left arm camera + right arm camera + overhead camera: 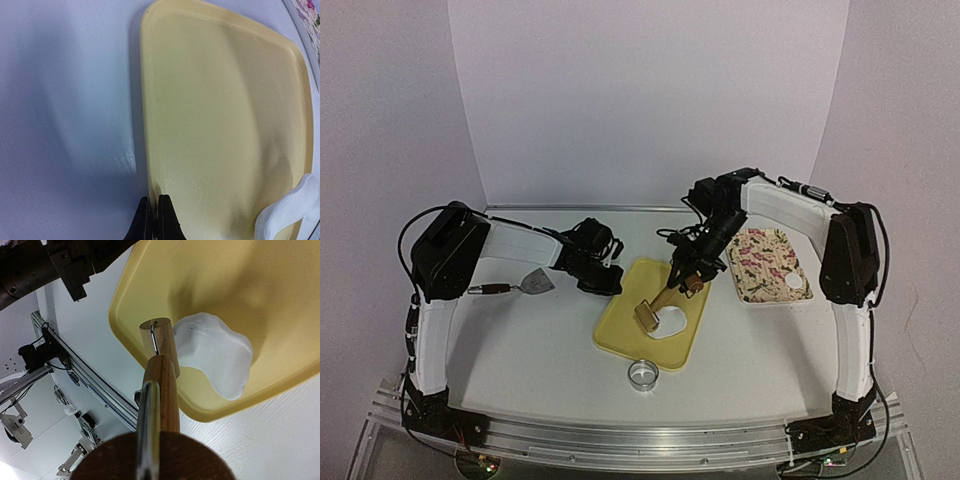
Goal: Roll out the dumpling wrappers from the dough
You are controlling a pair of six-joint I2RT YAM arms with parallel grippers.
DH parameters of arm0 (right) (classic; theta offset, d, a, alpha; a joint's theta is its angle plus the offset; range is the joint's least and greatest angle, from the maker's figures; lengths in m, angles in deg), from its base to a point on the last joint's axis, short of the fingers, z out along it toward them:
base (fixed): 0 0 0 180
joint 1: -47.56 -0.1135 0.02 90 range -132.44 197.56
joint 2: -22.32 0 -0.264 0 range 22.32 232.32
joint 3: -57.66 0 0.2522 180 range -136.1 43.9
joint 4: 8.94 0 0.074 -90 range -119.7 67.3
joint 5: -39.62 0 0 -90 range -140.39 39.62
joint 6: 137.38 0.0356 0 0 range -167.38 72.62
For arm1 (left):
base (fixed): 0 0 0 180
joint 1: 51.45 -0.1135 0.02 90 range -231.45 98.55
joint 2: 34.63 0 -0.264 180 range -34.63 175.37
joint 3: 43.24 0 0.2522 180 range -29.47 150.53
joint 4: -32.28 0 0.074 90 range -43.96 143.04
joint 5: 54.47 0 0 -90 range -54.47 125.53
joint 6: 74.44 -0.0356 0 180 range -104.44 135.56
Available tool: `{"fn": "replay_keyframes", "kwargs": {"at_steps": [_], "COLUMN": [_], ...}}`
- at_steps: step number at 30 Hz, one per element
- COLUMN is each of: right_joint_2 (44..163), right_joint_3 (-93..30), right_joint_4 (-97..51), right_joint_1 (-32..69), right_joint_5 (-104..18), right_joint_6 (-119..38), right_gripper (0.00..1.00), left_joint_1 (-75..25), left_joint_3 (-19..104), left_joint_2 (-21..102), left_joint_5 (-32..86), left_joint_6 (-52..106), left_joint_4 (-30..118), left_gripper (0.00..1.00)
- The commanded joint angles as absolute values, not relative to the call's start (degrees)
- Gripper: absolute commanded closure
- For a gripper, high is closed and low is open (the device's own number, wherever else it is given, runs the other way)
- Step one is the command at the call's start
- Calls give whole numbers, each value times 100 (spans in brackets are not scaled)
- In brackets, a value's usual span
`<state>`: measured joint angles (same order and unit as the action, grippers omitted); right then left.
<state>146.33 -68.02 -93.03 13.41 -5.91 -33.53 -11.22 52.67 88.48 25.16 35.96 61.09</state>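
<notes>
A flattened white sheet of dough (672, 325) lies on the yellow board (620, 330), seen closer as an uneven patch (215, 352). My right gripper (688, 278) is shut on the handle (162, 390) of a wooden roller. Its short roller head (647, 316) sits at the dough's left edge. My fingers are hidden behind the handle in the right wrist view. My left gripper (154, 220) is shut on the board's left rim (146, 150). One round white dumpling wrapper (793, 283) lies on the flowered tray (760, 262).
A shiny ring cutter (642, 374) stands on the table just in front of the board. A scraper with a dark handle (525, 285) lies to the left, beside my left arm. The flowered tray sits close to the board's right side.
</notes>
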Motion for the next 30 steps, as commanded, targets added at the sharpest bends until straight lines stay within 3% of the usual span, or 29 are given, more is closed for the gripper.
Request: {"fn": "replay_keyframes", "kwargs": {"at_steps": [1, 9, 30], "right_joint_2": [14700, 14659, 15244], "right_joint_3": [-6952, -6520, -5868], "right_joint_4": [-9188, -9212, -9331], "right_joint_1": [1257, 1256, 1224], "right_joint_5": [-603, -1382, -2070], "right_joint_6": [-3316, -3169, -3184], "right_gripper": [100, 100, 100], "left_joint_1": [-1099, -1101, -1102], "left_joint_3": [5234, 5158, 5246], "left_joint_2": [9202, 9201, 9330], "left_joint_5": [2678, 2683, 2668], "left_joint_6": [3489, 3498, 3497], "left_joint_4": [6527, 6505, 6526], "left_gripper": [100, 100, 100]}}
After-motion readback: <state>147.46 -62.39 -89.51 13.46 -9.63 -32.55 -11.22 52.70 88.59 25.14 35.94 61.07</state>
